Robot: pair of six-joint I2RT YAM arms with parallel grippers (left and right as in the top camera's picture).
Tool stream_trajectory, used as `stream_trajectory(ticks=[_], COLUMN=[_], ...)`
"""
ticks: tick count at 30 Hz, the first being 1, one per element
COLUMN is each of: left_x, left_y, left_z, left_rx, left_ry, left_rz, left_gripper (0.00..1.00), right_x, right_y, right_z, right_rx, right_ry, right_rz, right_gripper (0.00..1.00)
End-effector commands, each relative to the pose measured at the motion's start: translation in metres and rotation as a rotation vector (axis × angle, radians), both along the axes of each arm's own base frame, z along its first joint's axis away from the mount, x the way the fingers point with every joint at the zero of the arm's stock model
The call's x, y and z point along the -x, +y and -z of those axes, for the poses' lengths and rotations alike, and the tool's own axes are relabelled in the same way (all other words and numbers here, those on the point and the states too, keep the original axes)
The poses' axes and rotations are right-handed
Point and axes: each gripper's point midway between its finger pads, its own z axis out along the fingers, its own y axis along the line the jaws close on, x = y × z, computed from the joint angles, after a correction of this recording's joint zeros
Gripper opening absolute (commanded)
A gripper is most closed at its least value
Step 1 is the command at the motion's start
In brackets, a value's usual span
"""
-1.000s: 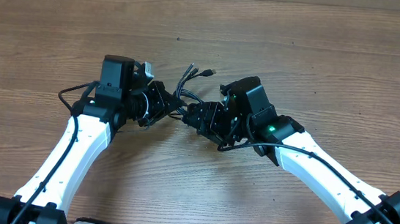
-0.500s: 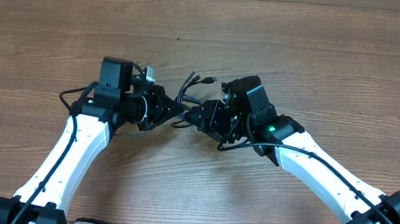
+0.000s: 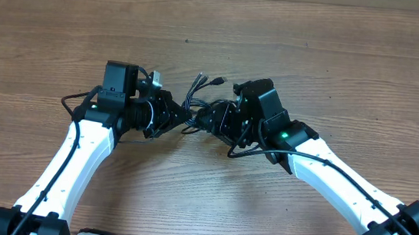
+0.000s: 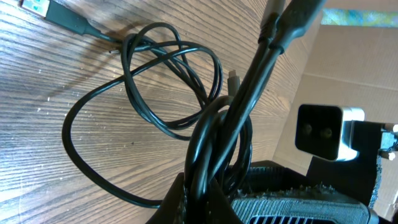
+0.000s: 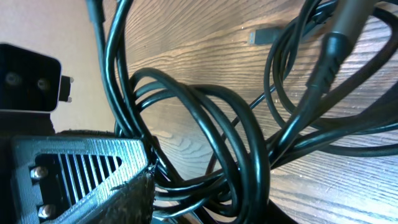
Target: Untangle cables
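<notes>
Two grippers are flanking the cables (image 3: 196, 93).
Only the left wrist view is showing left gripper (image 3: 179, 115) clamping strands; right gripper (image 3: 207, 120): cannot tell.

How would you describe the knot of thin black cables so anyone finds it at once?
On the brown wooden table, look at the middle, where the black left gripper and black right gripper nearly meet. The thin black cables bunch between them. Unlike the bulky grippers on either side, they are loose loops ending in small plugs.
</notes>
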Motion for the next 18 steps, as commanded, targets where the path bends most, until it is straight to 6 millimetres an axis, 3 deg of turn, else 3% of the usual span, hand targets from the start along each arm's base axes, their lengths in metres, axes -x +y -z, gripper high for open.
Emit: stream_trajectory(ticks=[1,6,18], left_x=[0.008,0.008,0.009], left_y=[-0.009,-0.009,-0.009], left_z=[-0.007,-0.006,-0.006], left_rx=[0.036,0.03,0.028], left_ry=[-0.018,-0.031,-0.036], left_rz=[0.067,0.079,0.084], left_gripper=[0.04,0.04,0.04], right_x=[-0.016,-0.023,-0.03], right_y=[-0.007,-0.018,-0.035], right_z=[-0.004,0.005,0.016], right_rx=[0.033,0.098,0.194], right_ry=[-0.066,-0.078,-0.087], right_rz=[0.061,0.121,0.193], right_gripper=[0.4,0.31,0.26])
